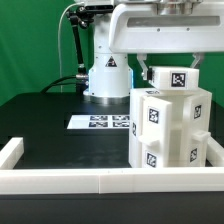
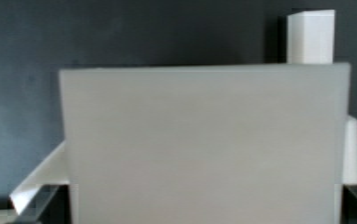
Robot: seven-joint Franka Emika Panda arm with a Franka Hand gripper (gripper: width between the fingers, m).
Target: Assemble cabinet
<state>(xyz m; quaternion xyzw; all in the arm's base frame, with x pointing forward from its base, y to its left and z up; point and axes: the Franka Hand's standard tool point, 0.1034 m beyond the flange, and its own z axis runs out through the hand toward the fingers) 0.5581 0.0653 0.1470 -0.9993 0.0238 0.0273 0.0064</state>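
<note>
**Jaws wide over cabinet top, block gripped**

Jaws are spread wide, one on each side of the top block (image 1: 176,78) of the cabinet (image 1: 168,125). They're clamped on it, not only straddling it.

Cabinet is a white stack standing upright on the black desk (image 1: 40,110). It sits on the exterior view's right, just behind the low white border wall (image 1: 60,180). Marker tags show on its front and side faces, plus one on the top block.

Marker board (image 1: 100,122) lies flat on the desk in front of the arm base (image 1: 105,75), to the exterior view's left of the cabinet.

Wrist view: a plain white face (image 2: 193,140) fills most of the frame, close up. A narrow white strip (image 2: 310,35) stands up past it; can't tell which part that is. Dark desk beyond.
</note>
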